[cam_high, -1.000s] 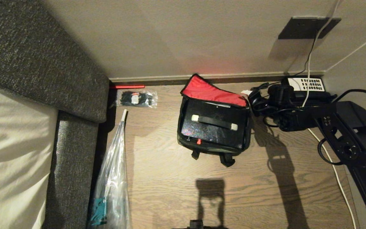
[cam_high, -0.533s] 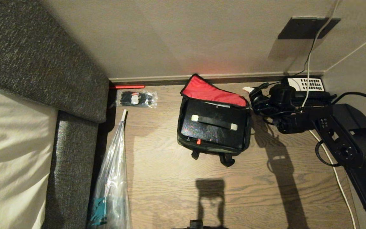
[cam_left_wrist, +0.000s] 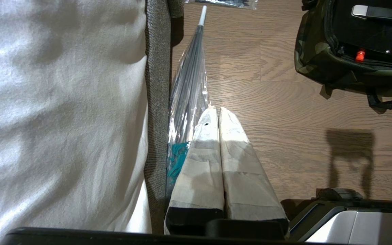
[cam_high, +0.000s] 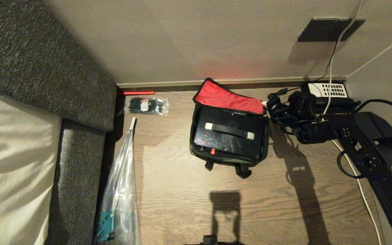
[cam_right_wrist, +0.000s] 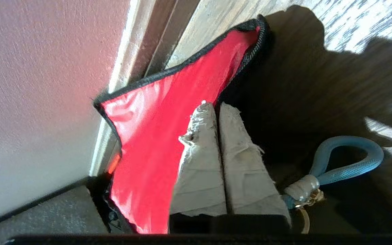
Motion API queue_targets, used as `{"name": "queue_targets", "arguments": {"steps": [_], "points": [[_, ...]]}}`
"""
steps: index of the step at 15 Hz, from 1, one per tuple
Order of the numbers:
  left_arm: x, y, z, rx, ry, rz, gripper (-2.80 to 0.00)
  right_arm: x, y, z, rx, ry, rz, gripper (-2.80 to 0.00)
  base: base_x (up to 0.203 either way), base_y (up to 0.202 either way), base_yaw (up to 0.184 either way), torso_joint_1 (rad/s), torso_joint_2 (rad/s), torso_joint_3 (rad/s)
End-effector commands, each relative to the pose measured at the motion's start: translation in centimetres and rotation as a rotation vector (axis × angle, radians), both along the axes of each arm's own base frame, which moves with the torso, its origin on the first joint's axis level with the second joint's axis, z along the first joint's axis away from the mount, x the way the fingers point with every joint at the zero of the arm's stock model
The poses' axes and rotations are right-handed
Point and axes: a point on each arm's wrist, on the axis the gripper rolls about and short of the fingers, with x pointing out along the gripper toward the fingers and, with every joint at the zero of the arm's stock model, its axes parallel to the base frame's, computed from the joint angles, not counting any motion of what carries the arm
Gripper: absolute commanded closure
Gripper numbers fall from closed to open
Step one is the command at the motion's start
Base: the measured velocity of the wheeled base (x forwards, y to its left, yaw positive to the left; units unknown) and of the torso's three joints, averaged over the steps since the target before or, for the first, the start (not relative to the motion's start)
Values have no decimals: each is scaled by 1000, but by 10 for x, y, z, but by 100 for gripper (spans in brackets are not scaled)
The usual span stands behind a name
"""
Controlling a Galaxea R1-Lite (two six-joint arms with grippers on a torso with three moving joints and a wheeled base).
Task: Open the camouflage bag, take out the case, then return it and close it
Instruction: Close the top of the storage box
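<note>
Grey fabric sofa (cam_high: 29, 68): 9 o'clock of scene, white cushion on it.
Wooden floor (cam_high: 182, 204): carries all items.
Boxy green-camouflage fabric bag (cam_high: 228, 127): centre, lid back, red lining up toward 12 o'clock wall.
Flat black hard rectangular case (cam_high: 230, 136): inside bag.
Right claw (cam_high: 266, 102): 3 o'clock of bag, at lid corner, fingers (cam_right_wrist: 213, 146) pressed together at red lining edge; grip on fabric unclear.
Left claw (cam_left_wrist: 218, 112): fingers together, empty, above floor beside clear plastic-wrapped umbrella (cam_high: 121, 190), 7 o'clock.
</note>
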Motion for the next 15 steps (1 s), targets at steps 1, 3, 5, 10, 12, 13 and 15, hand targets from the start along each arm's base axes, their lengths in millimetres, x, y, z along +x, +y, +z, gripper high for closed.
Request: {"name": "queue_targets", "arguments": {"steps": [1, 3, 5, 10, 12, 13, 15], "points": [[0, 0, 0, 0, 1, 2, 0, -1, 0, 4, 2, -14, 2, 0, 0, 0, 0, 0, 0, 0], [0, 0, 0, 0, 6, 1, 0, -3, 0, 13, -3, -35, 0, 0, 0, 0, 0, 0, 0, 0], [1, 0, 0, 0, 7, 0, 0, -8, -1, 28, -13, -62, -2, 0, 0, 0, 0, 0, 0, 0], [0, 0, 0, 0, 0, 0, 0, -35, -7, 53, -44, -51, 4, 0, 0, 0, 0, 0, 0, 0], [0, 0, 0, 0, -2, 2, 0, -51, -8, 59, -52, -66, 34, 0, 0, 0, 0, 0, 0, 0], [0, 0, 0, 0, -2, 2, 0, -58, -8, 60, -53, -78, 53, 0, 0, 0, 0, 0, 0, 0], [0, 0, 0, 0, -2, 2, 0, -71, -7, 63, -56, -108, 91, 0, 0, 0, 0, 0, 0, 0]]}}
